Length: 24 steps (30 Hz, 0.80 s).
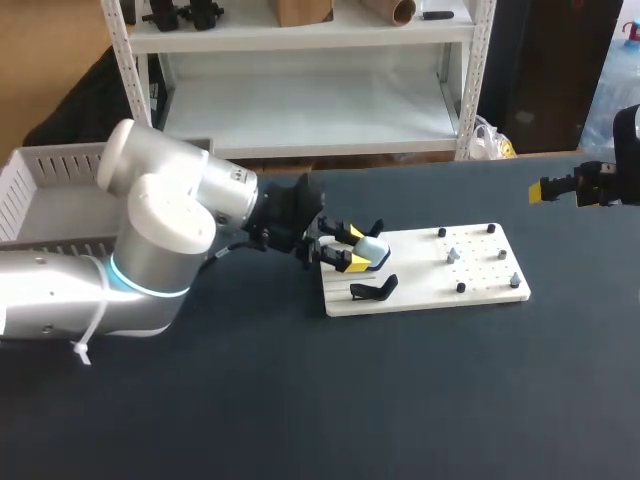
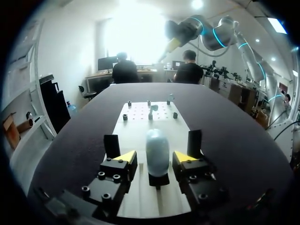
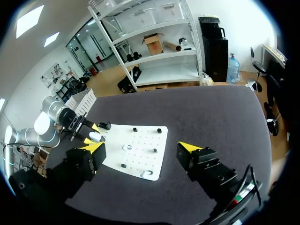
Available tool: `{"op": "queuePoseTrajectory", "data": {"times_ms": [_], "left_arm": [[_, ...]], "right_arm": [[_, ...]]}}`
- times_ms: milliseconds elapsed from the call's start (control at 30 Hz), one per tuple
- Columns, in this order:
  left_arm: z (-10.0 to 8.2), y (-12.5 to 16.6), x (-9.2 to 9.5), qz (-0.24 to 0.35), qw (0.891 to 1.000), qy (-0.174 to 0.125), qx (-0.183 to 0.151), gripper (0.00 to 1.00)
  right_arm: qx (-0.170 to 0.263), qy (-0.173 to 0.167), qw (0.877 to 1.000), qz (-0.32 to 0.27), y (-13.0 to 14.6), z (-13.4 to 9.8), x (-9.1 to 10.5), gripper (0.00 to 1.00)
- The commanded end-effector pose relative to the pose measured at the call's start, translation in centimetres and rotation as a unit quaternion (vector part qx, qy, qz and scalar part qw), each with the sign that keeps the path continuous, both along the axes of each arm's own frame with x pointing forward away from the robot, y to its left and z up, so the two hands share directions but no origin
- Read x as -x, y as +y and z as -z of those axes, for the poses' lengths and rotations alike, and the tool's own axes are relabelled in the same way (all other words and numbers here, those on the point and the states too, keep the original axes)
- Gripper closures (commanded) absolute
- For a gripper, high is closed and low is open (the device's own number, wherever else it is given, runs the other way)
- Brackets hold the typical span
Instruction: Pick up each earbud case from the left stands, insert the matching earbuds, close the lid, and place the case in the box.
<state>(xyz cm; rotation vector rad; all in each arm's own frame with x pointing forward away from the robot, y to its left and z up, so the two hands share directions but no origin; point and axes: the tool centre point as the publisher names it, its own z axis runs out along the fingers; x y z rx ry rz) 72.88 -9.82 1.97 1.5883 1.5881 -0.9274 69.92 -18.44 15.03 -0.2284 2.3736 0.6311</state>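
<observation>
Left fingers [image 2: 123, 158] stand open astride the earbud case [image 2: 157, 149], seemingly not touching; right fingers [image 3: 190, 149] hang wide apart, well away. On the desk [image 1: 300, 400], a white board [image 1: 485, 262] bears the stand [image 2: 158, 180] cradling the case. Pickup looks to be in hand: closing squarely, then lifting, comes next. Its long axis seems to run along the fingers, toward the board's pegs [image 2: 149, 116].

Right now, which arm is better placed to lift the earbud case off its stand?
Left. The left end effector is open, with one finger either side of the pale blue earbud case on its stand. The right end effector hangs open, out past the white board's other end.
</observation>
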Motion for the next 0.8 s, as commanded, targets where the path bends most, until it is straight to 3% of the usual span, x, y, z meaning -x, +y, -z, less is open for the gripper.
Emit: {"op": "queuePoseTrajectory", "data": {"times_ms": [33,467,500,533,567,600,800], "left_arm": [[0.4,-0.3,-0.5,-0.004,1.0,0.001,0.001,0.53],[0.0,-0.1,-0.1,-0.001,1.0,0.0,0.008,0.62],[-0.1,-0.1,-0.1,0.0,1.0,0.0,0.009,0.65],[-0.1,-0.1,-0.1,0.0,1.0,0.0,0.01,0.76],[-0.2,-0.1,0.0,-0.001,1.0,-0.001,0.011,0.94],[-0.2,0.0,0.0,-0.001,1.0,-0.001,0.012,1.0],[-0.9,0.5,0.3,-0.002,1.0,-0.002,0.018,1.0]], "right_arm": [[-0.002,0.0,1.0,-0.002,-0.1,0.0,-0.1,0.0],[-0.002,0.0,1.0,-0.002,-0.1,0.0,-0.1,0.0],[-0.002,0.0,1.0,-0.002,-0.1,0.0,-0.1,0.0],[-0.002,0.0,1.0,-0.002,-0.1,0.0,-0.1,0.0],[-0.002,0.0,1.0,-0.002,-0.1,0.0,-0.1,0.0],[-0.002,0.0,1.0,-0.002,-0.1,0.0,-0.1,0.0],[-0.002,0.0,1.0,-0.002,-0.1,0.0,-0.1,0.0]]}}
